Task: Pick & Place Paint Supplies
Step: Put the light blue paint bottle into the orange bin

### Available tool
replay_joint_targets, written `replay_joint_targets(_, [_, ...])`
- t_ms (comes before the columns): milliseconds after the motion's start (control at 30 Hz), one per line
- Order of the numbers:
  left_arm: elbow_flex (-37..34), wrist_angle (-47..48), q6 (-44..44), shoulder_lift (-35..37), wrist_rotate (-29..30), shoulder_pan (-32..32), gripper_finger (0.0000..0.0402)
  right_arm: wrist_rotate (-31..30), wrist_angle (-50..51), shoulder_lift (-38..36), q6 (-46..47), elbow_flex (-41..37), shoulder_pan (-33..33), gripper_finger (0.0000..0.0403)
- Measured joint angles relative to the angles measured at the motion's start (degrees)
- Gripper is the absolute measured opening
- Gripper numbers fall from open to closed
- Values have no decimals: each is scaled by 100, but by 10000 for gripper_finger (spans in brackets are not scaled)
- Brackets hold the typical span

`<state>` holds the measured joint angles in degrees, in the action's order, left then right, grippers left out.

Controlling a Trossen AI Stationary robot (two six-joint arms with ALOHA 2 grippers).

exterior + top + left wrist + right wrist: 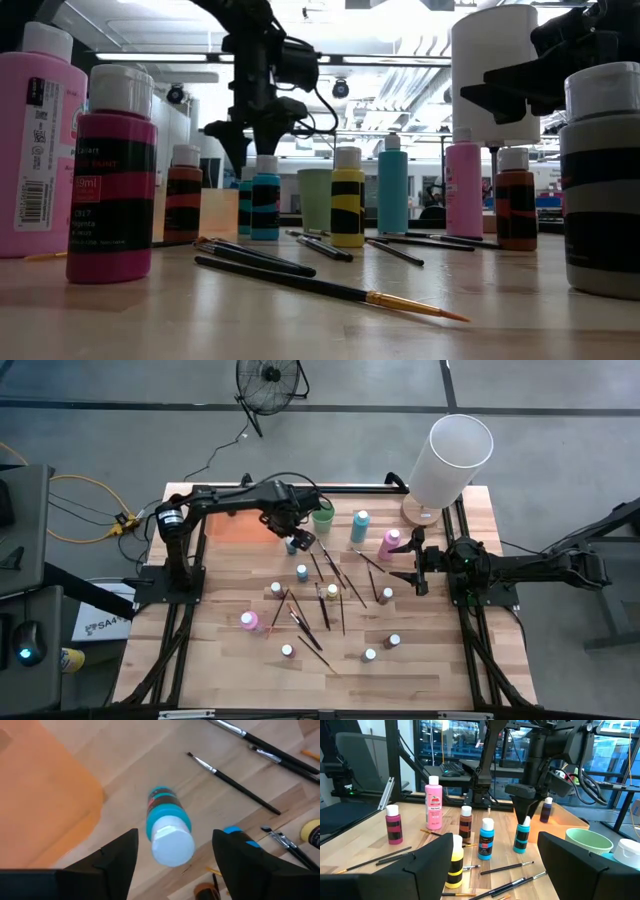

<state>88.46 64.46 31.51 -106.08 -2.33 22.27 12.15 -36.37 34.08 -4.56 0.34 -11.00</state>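
A small teal paint bottle [169, 832] with a white cap stands upright on the wooden table beside the orange tray [40, 795]. My left gripper [175, 834] hangs open above it, pointing down, with a finger on either side of the cap and clear of it. The high view shows this gripper [298, 538] over that bottle [292, 546]. My right gripper [413, 567] waits open near the table's right side, beside the tall pink bottle [390, 542]. Small bottles and thin dark brushes [325, 595] lie scattered over the middle of the table.
A green cup [322, 517] and a tall blue bottle [360, 525] stand just right of my left gripper. A large white cylinder [450, 460] sits at the far right corner. Another pink bottle [249, 621] stands near the front left. Bare wood shows along the near edge.
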Motion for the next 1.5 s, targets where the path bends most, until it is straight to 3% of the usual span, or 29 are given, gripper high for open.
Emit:
replay_joint_targets(533, [-14, 48, -70, -181, 70, -29, 206, 2, 12, 0, 2, 0, 2, 286])
replay_joint_targets(900, [3, 139, -125, -166, 92, -21, 116, 2, 16, 0, 2, 0, 0, 286])
replay_joint_targets(1100, [28, 276, -127, -166, 25, -19, 115, 1, 17, -1, 1, 0, 2, 286])
replay_joint_targets(1367, [975, 1471, -402, -176, -281, -18, 115, 2, 19, -2, 0, 0, 0, 286])
replay_joint_targets(1500, [1699, 2124, -646, -175, 152, 5, 115, 0, 17, 0, 2, 0, 1, 286])
